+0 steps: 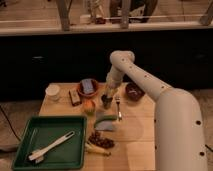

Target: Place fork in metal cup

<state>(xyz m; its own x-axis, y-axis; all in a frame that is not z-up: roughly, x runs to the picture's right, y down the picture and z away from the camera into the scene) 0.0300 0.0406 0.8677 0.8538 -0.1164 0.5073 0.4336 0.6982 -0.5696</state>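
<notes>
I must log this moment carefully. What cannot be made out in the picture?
Camera view:
- the metal cup: mostly hidden by the claw right above it; its inside is unseen.
- the fork, lying beside the cup: tines too small to make out.
- the arm: cut off by the bottom edge.
</notes>
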